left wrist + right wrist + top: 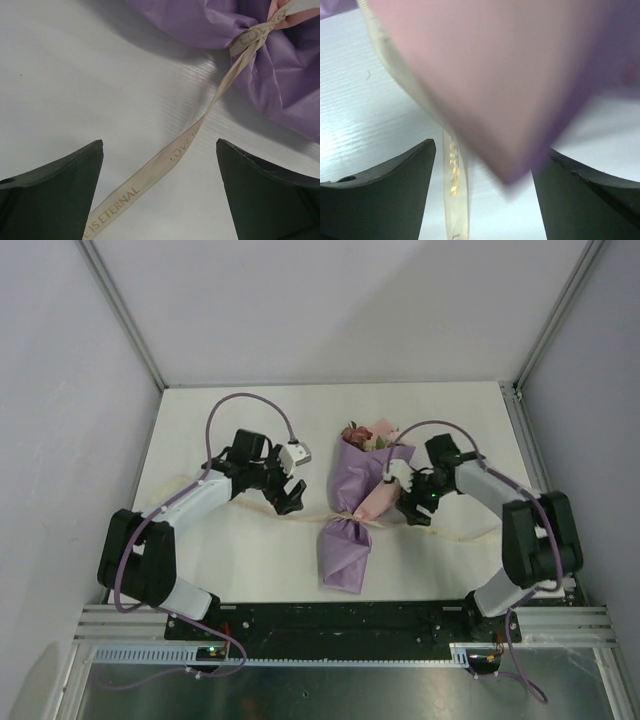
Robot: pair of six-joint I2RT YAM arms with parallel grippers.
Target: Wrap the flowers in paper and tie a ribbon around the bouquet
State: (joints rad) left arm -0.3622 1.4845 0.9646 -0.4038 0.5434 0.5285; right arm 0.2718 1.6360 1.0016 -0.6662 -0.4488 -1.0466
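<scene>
My left end effector (159,150) and right end effector (485,155), both open and empty, each straddle a ribbon (200,125) tail trailing sideways from the bouquet (345,540) waist.

Table (250,565): white and flat, with a fine ribbed grain visible close up. One bouquet (348,502) lies on it near the centre, set lengthwise, with the roses (362,435) at the far end and the purple tail towards the near edge. The wrapping is lilac-purple with a pink flap on the right side. A cream ribbon (181,146) crosses the pinched waist. Its ends trail on the table, one to the left and one to the right. Lettering on the left length reads "IS ETERNAL".
</scene>
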